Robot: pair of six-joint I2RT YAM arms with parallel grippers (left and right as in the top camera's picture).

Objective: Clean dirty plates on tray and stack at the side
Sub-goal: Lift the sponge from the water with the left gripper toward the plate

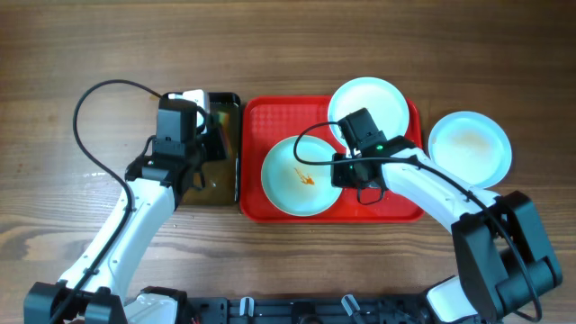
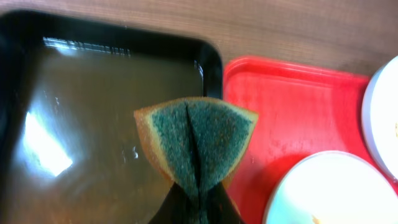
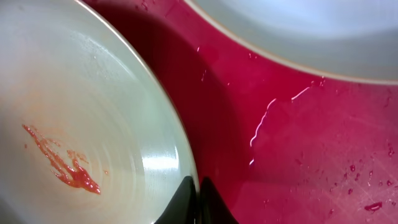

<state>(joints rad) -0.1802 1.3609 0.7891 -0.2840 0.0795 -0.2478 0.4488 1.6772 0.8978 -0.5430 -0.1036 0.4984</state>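
The red tray (image 1: 256, 200) holds two plates. The front plate (image 1: 286, 184) has an orange-red sauce smear in its centre, also in the right wrist view (image 3: 74, 124). The back plate (image 1: 382, 101) sits at the tray's far right corner. A third plate (image 1: 470, 148) with a faint brownish smudge lies on the table right of the tray. My right gripper (image 1: 342, 169) is shut on the front plate's right rim (image 3: 194, 186). My left gripper (image 1: 205, 135) is shut on a folded green sponge (image 2: 196, 137) and holds it over the black tray (image 2: 93, 112).
The black tray (image 1: 225, 189) lies against the red tray's left side and holds a film of water. The wooden table (image 1: 54, 54) surrounds both trays. The arms' cables loop above the table on each side.
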